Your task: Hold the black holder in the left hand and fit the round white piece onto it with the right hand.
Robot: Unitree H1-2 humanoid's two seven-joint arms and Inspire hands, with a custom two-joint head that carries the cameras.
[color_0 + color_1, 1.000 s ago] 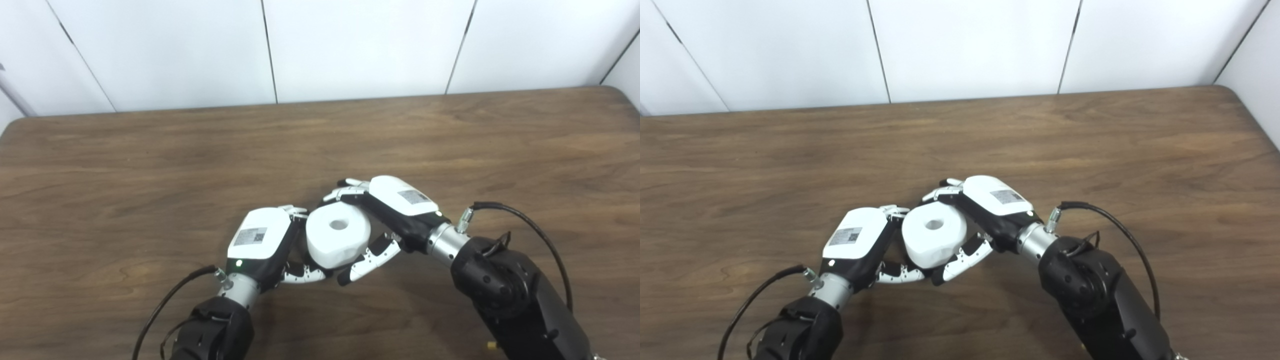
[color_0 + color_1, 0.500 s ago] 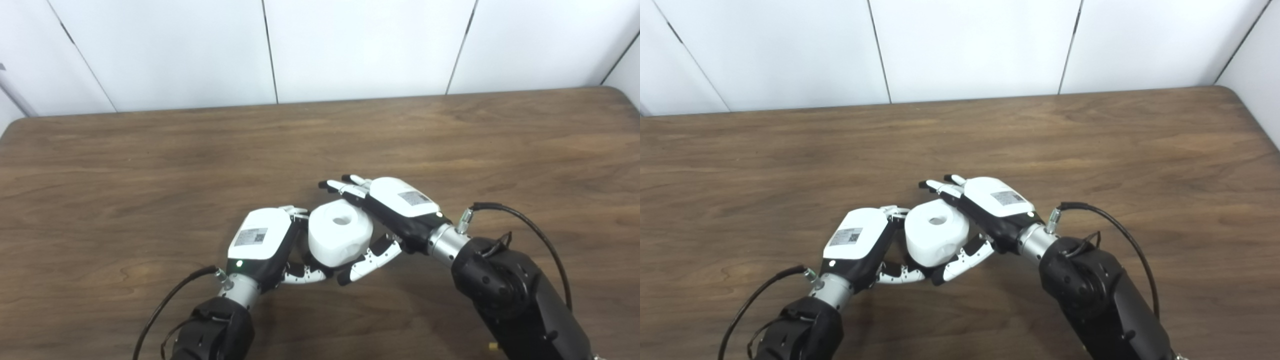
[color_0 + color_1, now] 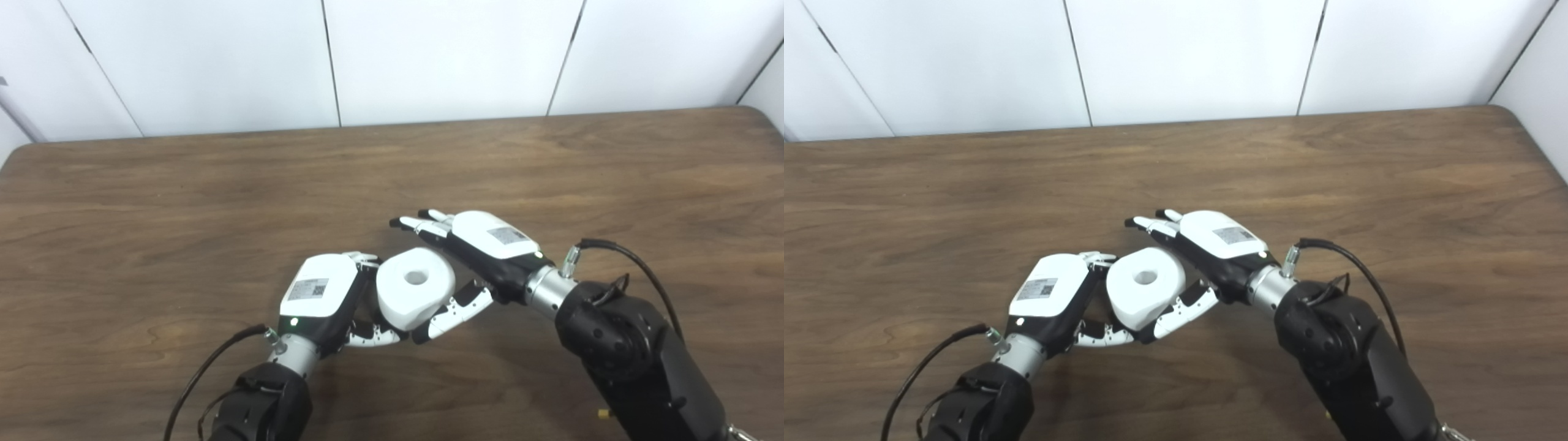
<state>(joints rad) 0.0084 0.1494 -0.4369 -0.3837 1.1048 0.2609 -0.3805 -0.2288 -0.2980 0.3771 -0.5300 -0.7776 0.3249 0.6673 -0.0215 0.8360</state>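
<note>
Left eye view: round white piece is held between the two hands above the wooden table, bore facing up, so its axis runs roughly vertical. Left hand is at its 9 o'clock, fingers curled under and against it; the black holder is hidden, so whether the hand grips it cannot be told. Right hand lies at 2 o'clock, fingers spread wide past the far rim, thumb at the near edge; nothing gripped.

Right eye view: same layout. White piece touches the left hand; right hand is just beside it, open. Judgement: right hand is free to press or withdraw toward 3 o'clock.
</note>
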